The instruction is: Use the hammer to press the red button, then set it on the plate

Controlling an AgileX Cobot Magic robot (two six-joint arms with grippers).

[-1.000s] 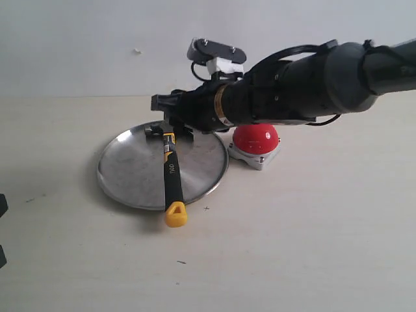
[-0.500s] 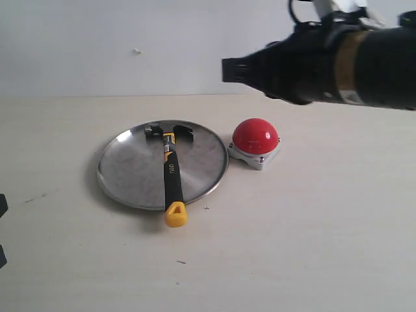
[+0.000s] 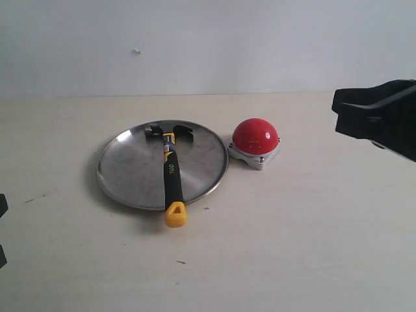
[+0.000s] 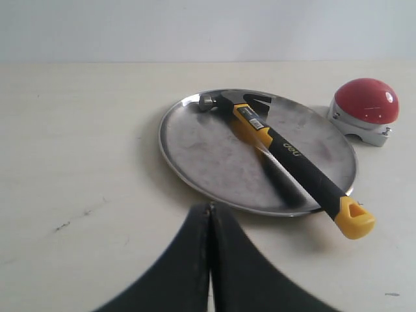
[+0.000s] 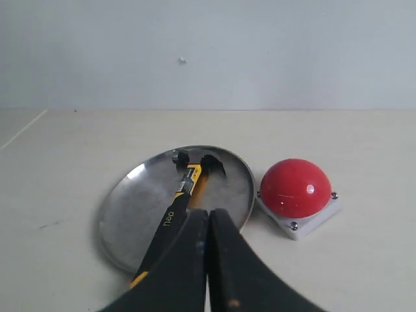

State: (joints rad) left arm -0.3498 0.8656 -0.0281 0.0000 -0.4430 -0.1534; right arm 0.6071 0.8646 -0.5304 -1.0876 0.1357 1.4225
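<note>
The hammer (image 3: 171,174) lies across the silver plate (image 3: 127,170), dark head at the far rim, yellow handle end hanging over the near rim. Beside the plate's right edge sits the red button (image 3: 255,136) on its light-grey base. My right gripper (image 3: 339,112) is at the right border, well away from both, and the right wrist view shows it (image 5: 208,212) shut and empty above the hammer (image 5: 170,218), plate (image 5: 123,218) and button (image 5: 296,187). My left gripper (image 4: 209,206) is shut and empty, short of the plate (image 4: 195,146), hammer (image 4: 296,159) and button (image 4: 366,101).
A pale tabletop (image 3: 292,247) spreads around the plate and button, with a few small dark specks. A plain white wall (image 3: 208,45) closes the back. A dark part (image 3: 2,207) shows at the left border.
My right arm has let go of the hammer, lifted off the plate and pulled back to the right border. The hammer, plate and button have not moved.
</note>
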